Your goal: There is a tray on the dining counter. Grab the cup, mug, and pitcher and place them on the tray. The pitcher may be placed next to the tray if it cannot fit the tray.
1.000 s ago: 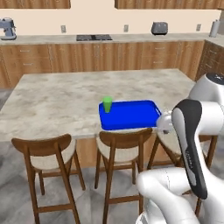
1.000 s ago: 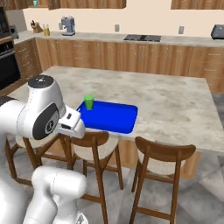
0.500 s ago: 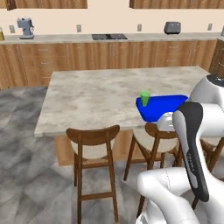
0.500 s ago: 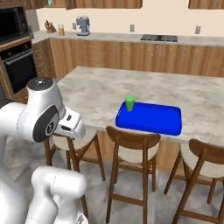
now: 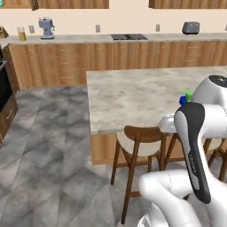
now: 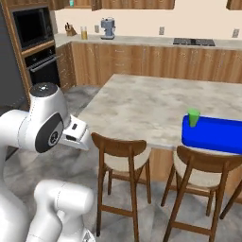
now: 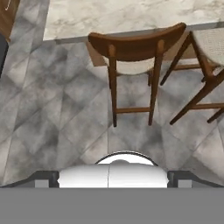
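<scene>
The gripper (image 7: 113,175) is held open and empty above grey floor tiles (image 7: 52,109), well apart from the tapered green cup (image 6: 194,117) on the glossy blue tray (image 6: 215,137).

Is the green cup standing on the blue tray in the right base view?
Yes, the green cup stands upright at the left end of the blue tray, which lies on the dining counter.

Base views share dining counter (image 5: 133,95); hand view faces floor.
</scene>
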